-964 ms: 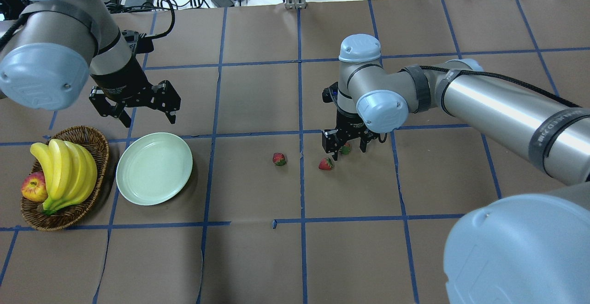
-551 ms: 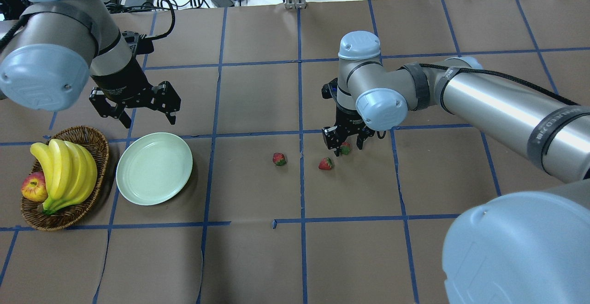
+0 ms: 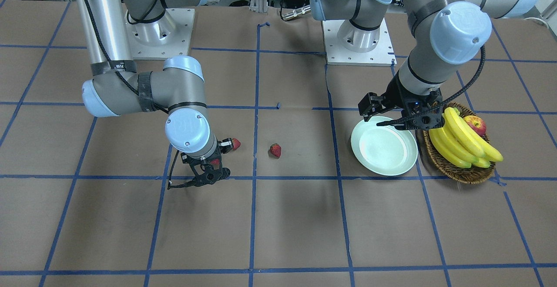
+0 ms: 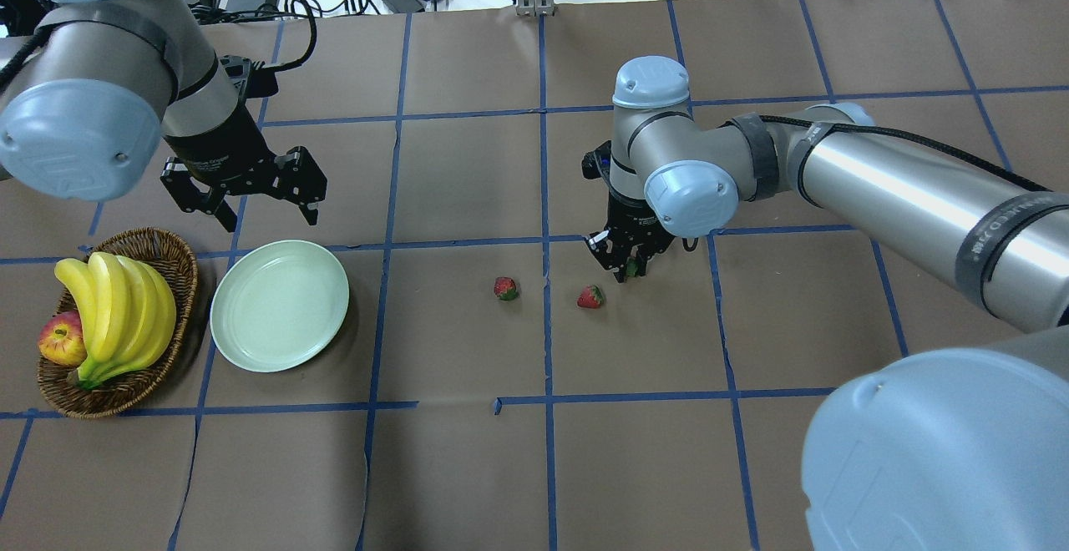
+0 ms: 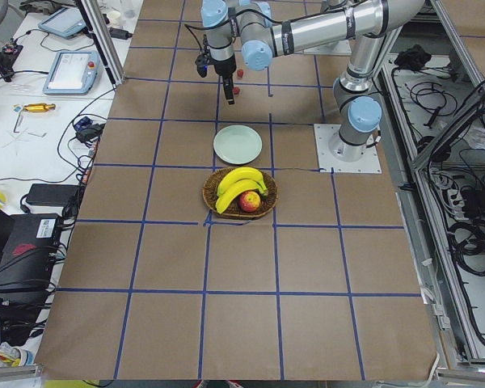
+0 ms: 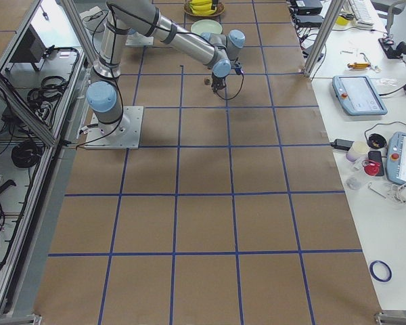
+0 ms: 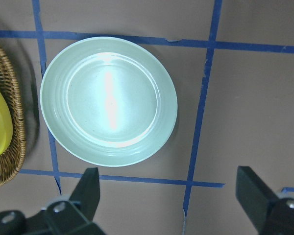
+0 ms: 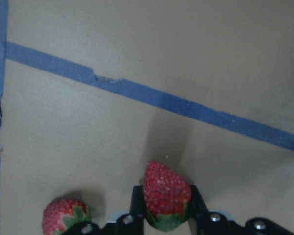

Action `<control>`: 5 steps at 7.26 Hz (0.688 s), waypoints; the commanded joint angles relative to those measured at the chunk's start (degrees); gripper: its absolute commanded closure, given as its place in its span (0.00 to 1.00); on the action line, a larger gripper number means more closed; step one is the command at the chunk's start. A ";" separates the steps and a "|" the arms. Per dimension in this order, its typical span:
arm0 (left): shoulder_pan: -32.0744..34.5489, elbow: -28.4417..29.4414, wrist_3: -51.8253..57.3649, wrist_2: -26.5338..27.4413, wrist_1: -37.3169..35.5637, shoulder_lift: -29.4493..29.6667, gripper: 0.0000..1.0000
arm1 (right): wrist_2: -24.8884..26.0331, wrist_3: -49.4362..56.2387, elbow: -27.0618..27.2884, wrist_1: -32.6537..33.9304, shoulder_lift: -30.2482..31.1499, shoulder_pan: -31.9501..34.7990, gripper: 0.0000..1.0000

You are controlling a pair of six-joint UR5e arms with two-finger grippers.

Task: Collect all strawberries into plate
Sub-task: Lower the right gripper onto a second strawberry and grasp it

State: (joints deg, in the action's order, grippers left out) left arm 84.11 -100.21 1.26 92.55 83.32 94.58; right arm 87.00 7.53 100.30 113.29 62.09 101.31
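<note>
The task looks barely begun: the plate, near the middle of the desk, holds no fruit. The right fingers pinch one strawberry low over the desk's middle, not yet carried across. Two other strawberries lie loose just beside it, well apart from the plate. The left fingers are spread, hovering by the plate's far rim. All three deliveries remain.

Robotics lab, teach pendants, cables, taped table
</note>
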 commanded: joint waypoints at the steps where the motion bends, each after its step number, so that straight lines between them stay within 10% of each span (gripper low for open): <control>1: 0.00 0.10 0.41 0.00 0.00 -0.09 0.00 | 0.63 -0.40 -2.02 0.78 1.70 -0.06 1.00; 5: -0.26 0.27 0.94 0.44 0.00 -0.45 0.00 | -4.90 -5.74 -8.97 -0.44 4.18 5.35 1.00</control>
State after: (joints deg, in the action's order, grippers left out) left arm 83.99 -100.00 2.12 92.92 83.32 94.20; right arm 83.72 4.61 92.59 112.66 66.10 103.40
